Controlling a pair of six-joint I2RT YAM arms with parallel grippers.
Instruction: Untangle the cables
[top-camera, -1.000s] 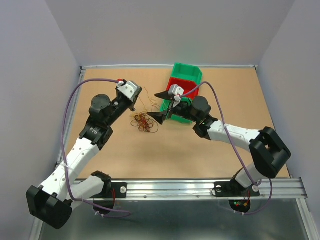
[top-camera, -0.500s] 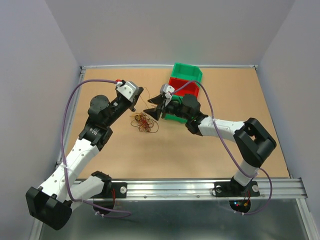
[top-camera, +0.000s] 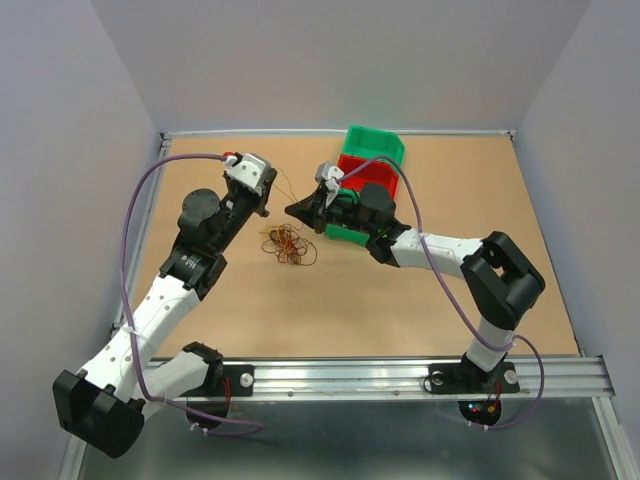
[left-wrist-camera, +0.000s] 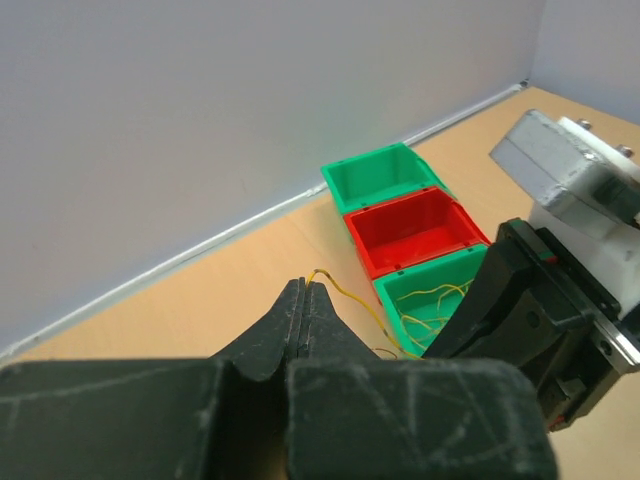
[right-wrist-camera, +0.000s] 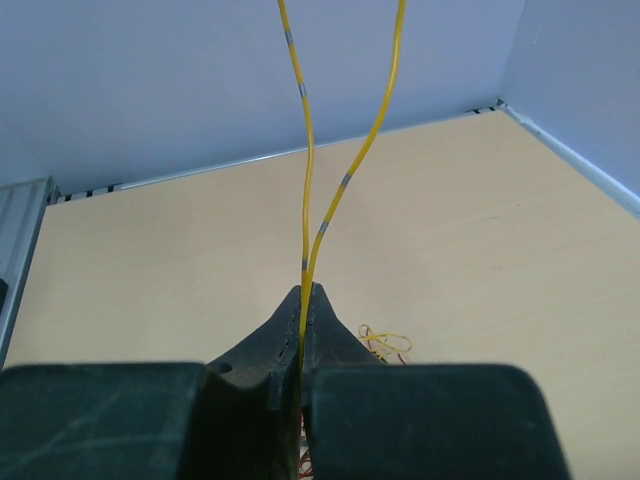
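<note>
Pulling one yellow cable (right-wrist-camera: 303, 180) clear of the clump (top-camera: 288, 245): that's the step you're in, as I read it.

- Left tool (left-wrist-camera: 303, 298): clenched, with a thin yellow strand pinched at its tip and trailing toward the bins.
- Right tool (right-wrist-camera: 306, 298): clenched on the yellow cable, and two runs of it rise from the tips out of the top of its wrist view.
- I can't tell for sure that both tools grip the same strand. From the top view they sit close together above the desk (top-camera: 330, 300), so it's likely.
- The clump is red-brown with some yellow. It lies on the desk just on the near side of both tools, between the arms.
- The near green bin (left-wrist-camera: 395, 303) already holds loose yellow strands (left-wrist-camera: 432, 296), so I'd judge the task as partly done.

Next move calls for:
- Spread the tools apart slowly to take up slack and show whether the strand is free of the clump.
- If the clump lifts or drags, stop and reposition rather than tighten a knot.
- Once the strand is free, carry it to the near green bin and let go over it.
- The wire is hair-thin, so keep your grip firm and your motion gentle.
</note>
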